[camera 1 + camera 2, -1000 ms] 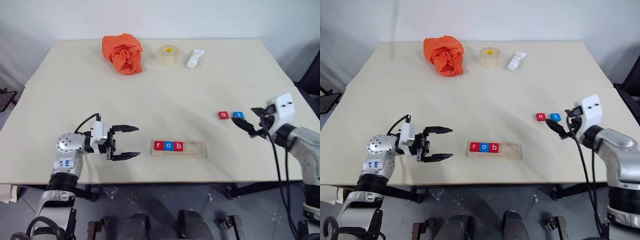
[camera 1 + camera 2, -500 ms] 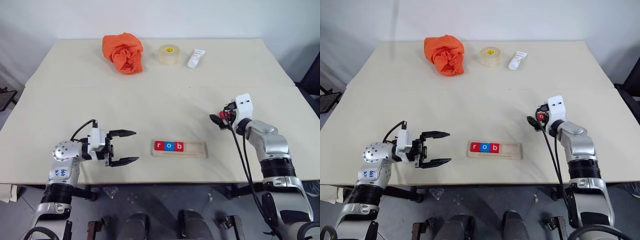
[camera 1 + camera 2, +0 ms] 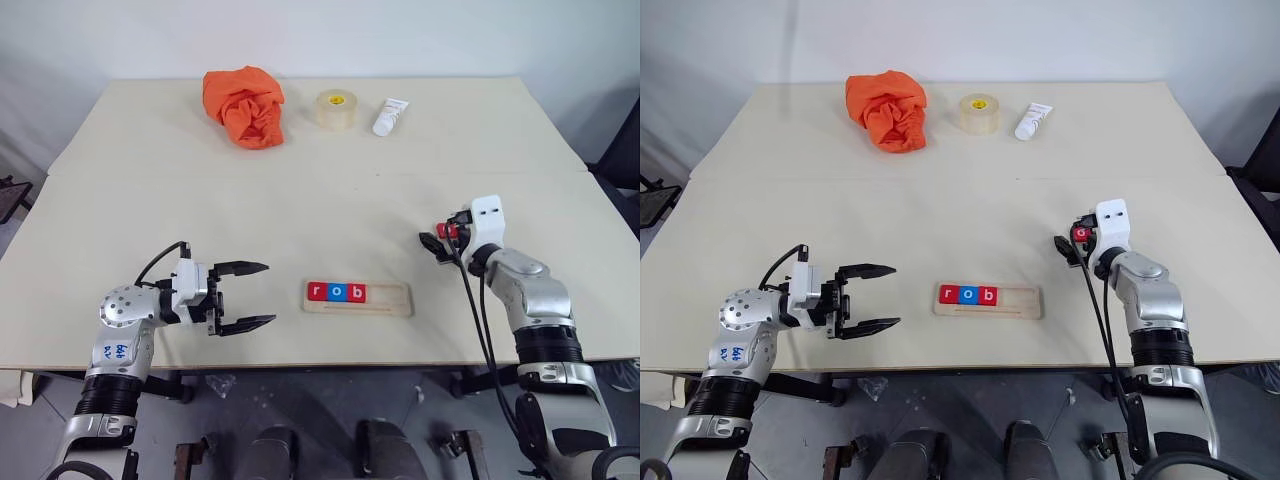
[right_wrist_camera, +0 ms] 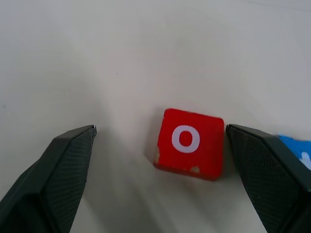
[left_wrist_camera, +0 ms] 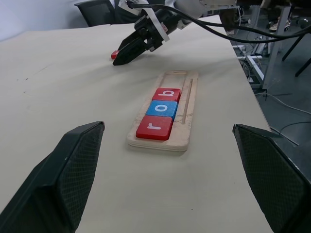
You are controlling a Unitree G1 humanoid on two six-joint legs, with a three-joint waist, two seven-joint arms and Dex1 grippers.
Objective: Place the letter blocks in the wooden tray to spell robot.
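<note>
In the wooden tray (image 3: 390,299), three letter blocks (image 3: 337,292)

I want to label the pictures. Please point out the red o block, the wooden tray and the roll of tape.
red o block (image 4: 190,142): right wrist view, on its top face.
wooden tray (image 3: 392,297): left eye view, on its bare groove.
roll of tape (image 3: 335,110): left eye view, on its side wall.
</note>
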